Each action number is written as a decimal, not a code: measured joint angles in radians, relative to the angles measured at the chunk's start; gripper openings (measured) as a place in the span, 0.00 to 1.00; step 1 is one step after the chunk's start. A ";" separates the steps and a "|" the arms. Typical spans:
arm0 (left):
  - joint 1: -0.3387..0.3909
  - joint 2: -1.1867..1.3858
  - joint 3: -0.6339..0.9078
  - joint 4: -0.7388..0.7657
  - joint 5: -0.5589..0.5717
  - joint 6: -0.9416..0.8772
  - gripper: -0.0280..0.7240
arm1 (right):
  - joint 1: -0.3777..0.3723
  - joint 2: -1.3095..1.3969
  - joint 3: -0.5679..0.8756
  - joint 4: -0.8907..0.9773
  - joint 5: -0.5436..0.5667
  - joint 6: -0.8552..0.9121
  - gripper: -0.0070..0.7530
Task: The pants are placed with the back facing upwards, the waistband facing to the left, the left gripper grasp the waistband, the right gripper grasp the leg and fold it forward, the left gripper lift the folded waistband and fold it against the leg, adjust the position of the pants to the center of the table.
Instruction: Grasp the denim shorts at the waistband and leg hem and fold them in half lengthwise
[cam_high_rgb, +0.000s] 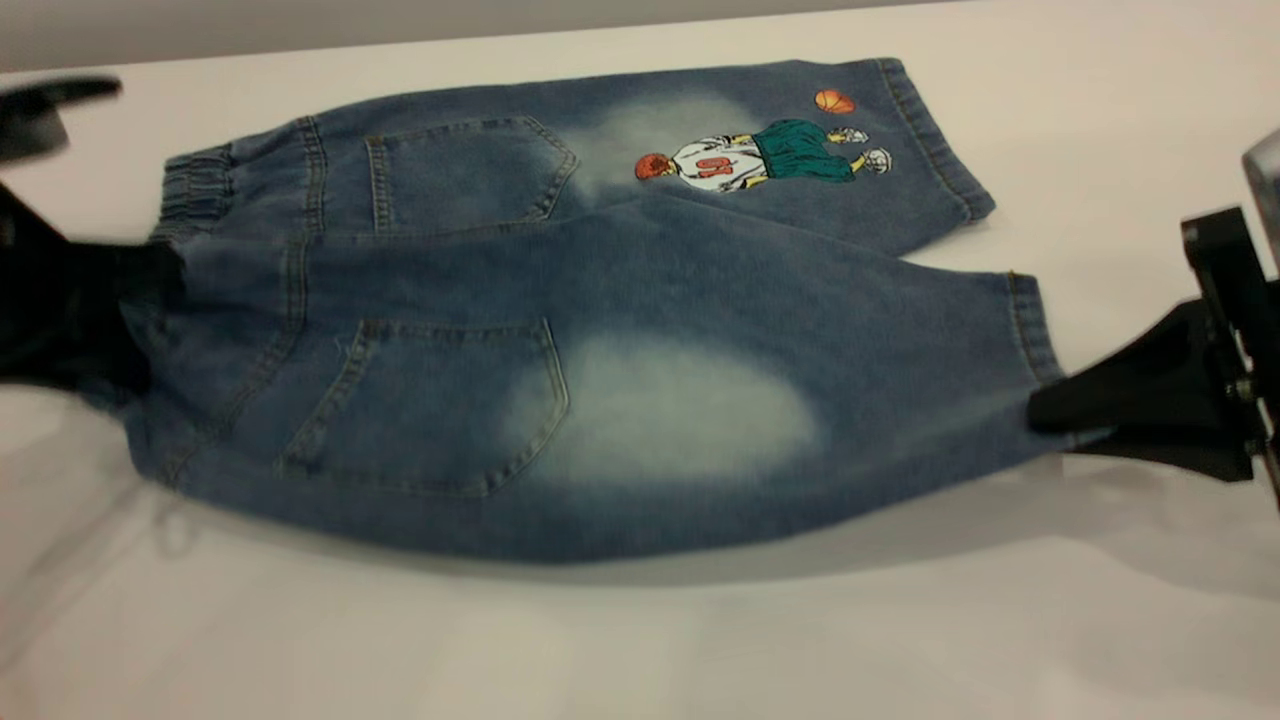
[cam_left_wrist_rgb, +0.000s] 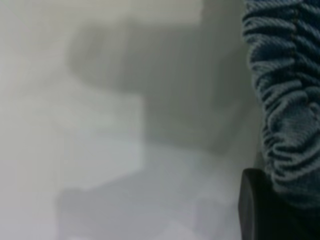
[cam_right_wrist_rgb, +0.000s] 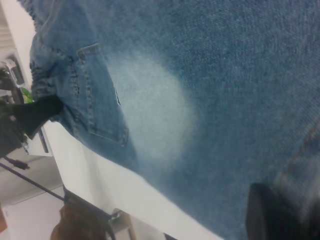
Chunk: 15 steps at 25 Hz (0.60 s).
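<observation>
The small blue denim pants (cam_high_rgb: 560, 330) are lying back-up on the large white table (cam_high_rgb: 640, 640), long axis running across it, the gathered elastic waistband (cam_high_rgb: 195, 190) pointing left and the stitched hems right. The matte black left gripper (cam_high_rgb: 120, 310) is pinching the waistband's near end. The black right gripper (cam_high_rgb: 1060, 410) is clamping the hem of the near leg (cam_high_rgb: 760, 400), the one bearing a pale faded oval. Bare tabletop is lying open along the near edge and to the right.
</observation>
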 joint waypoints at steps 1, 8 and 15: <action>0.000 -0.011 -0.007 0.001 0.005 0.002 0.23 | 0.000 -0.018 0.000 0.000 0.000 0.000 0.03; -0.028 -0.028 -0.111 0.001 0.076 0.035 0.23 | 0.000 -0.123 0.000 0.000 -0.002 0.000 0.03; -0.131 -0.028 -0.220 0.000 0.116 0.053 0.23 | 0.000 -0.222 -0.055 -0.002 -0.005 0.000 0.03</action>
